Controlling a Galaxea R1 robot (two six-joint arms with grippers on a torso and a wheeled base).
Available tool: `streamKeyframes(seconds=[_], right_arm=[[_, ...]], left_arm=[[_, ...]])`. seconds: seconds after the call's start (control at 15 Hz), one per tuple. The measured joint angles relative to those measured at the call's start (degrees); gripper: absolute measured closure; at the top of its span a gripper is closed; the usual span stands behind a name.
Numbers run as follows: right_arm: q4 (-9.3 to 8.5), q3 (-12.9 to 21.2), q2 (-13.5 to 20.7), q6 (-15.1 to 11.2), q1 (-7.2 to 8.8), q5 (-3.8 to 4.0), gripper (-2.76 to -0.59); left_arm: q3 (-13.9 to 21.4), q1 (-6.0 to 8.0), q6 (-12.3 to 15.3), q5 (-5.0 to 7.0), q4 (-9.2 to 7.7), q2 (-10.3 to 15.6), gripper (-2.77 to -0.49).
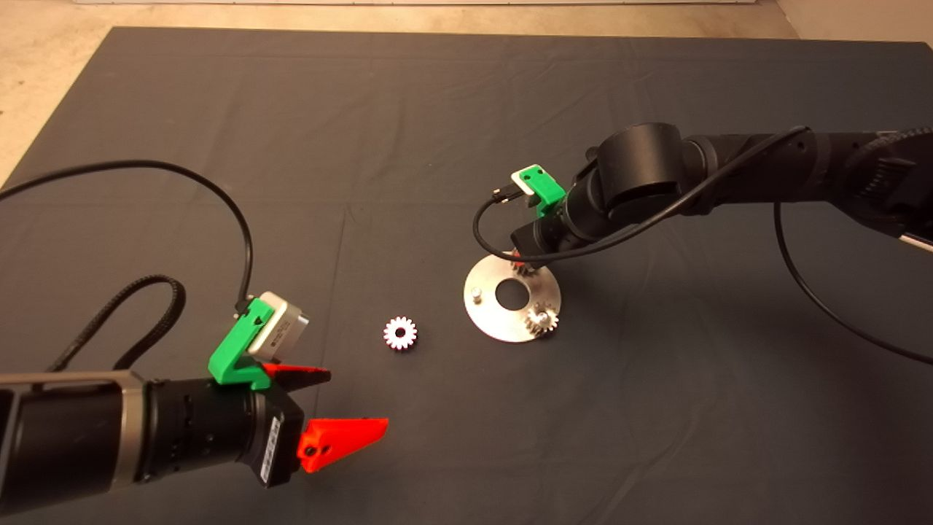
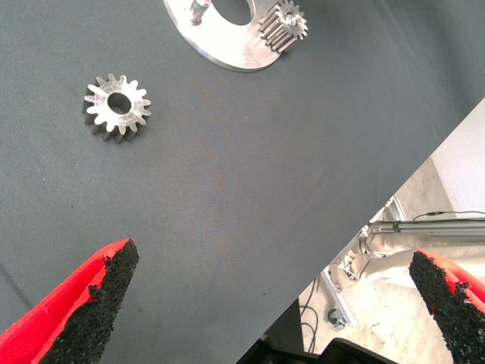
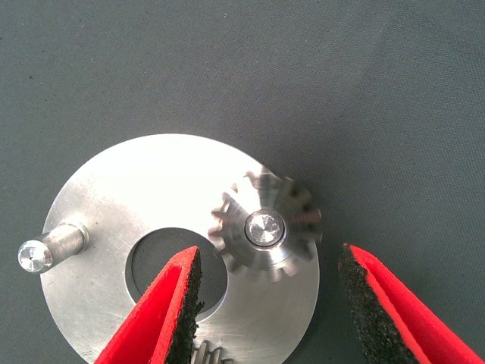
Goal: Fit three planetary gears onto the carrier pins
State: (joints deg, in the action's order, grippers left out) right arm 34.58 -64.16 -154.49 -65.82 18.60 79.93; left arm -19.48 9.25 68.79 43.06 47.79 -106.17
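Note:
The aluminium disc [image 1: 490, 315] lies at mid-mat. One dark gear [image 1: 543, 319] sits on its near-right pin. A second dark gear [image 3: 292, 208] sits on the far pin, and my open right gripper [image 3: 269, 254] straddles it from above without touching; in the head view the right gripper [image 1: 519, 262] is mostly hidden under its wrist. The third pin [image 1: 476, 294] [image 3: 49, 246] is bare. The silvery-white gear [image 1: 400, 333] [image 2: 116, 106] lies flat on the mat left of the disc. My left gripper [image 1: 357, 399] [image 2: 273, 256] is open and empty, near-left of that gear.
The dark mat [image 1: 656, 408] covers the table, with its edge and the floor showing past my left fingers [image 2: 98, 288] in the left wrist view. Black cables loop from both wrists over the mat. The disc's edge [image 2: 227, 38] and its seated gear [image 2: 284, 26] show in the left wrist view.

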Motion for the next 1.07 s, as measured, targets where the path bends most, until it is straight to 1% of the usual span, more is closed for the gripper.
streamKeyframes(seconds=[0.13,0.2,0.67,0.8,0.87,1.0,1.07], right_arm=[[0.00,0.00,0.02,0.00,-0.02,0.00,-1.31],[0.00,0.00,0.02,0.00,-0.01,0.00,-1.40],[-0.05,0.02,0.24,-0.02,0.03,0.18,-1.77],[-0.18,0.02,0.59,-0.02,0.16,0.19,-1.78],[-0.91,0.05,1.05,-0.02,0.20,0.09,-1.78],[-3.71,0.24,2.59,-0.02,0.94,0.09,-1.78],[-5.79,0.60,4.24,0.00,2.34,0.11,-1.78]], left_arm=[[0.00,0.00,0.00,-0.01,0.00,0.16,-2.62],[0.00,0.00,0.00,-0.01,0.00,0.15,-2.62],[0.00,0.00,0.00,0.00,0.00,0.13,-2.62],[0.00,0.00,-0.07,0.00,0.00,0.11,-2.62],[0.00,0.00,-0.16,0.02,0.00,0.11,-2.62],[0.00,0.00,-0.56,0.46,0.00,0.13,-2.62],[0.00,0.00,-0.74,0.55,0.00,0.16,-2.62]])
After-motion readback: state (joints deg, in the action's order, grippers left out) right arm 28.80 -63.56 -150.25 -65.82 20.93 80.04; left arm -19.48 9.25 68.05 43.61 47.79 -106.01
